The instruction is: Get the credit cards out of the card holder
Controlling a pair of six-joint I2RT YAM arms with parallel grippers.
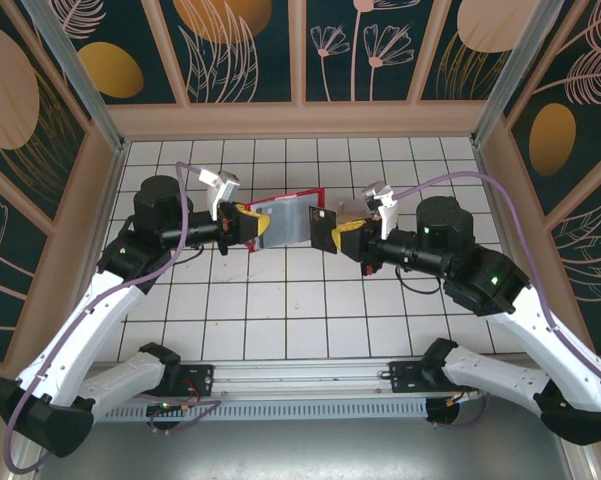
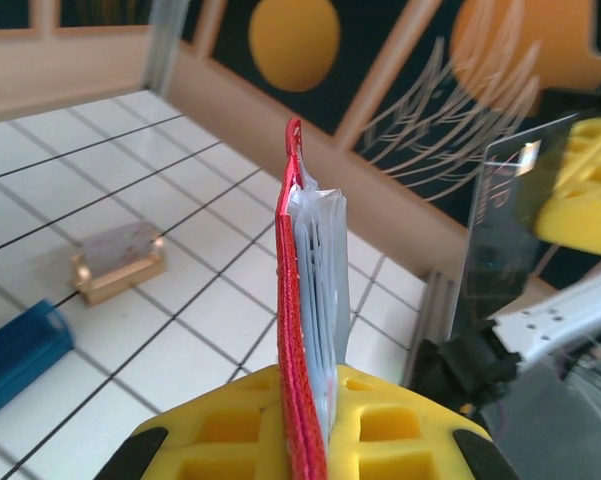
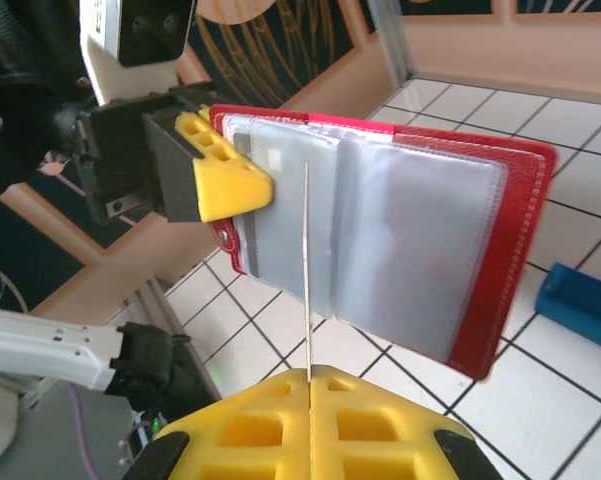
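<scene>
- Left pincer (image 1: pixel 248 226) is clamped on the card holder (image 1: pixel 285 215), biting it at one end. The red wallet hangs open in the air above the table (image 1: pixel 280 310), clear pockets facing my other arm.
- I reckon it is held up like that so the pockets can be reached from the side and nothing drags on the tiles.
- Right pincer (image 3: pixel 308 395) is closed on a dark credit card (image 1: pixel 323 228), pinching it by one edge. Its own wrist camera sees the card edge-on, a thin line in front of the pockets.
- In the left wrist view that card stands apart from the wallet, off to one side (so it looks free of its pocket, as far as I can judge).
- There's a pale patch in the pocket nearest the left pincer. It could be the second card, but I can't tell for sure.
- The copper block (image 2: pixel 120 262) and blue block (image 2: pixel 20 350) lie on the tiles, well apart from the work.
- My guess for the next move: carry this card clear and set it down flat, while the left arm holds the wallet open for another pull.
</scene>
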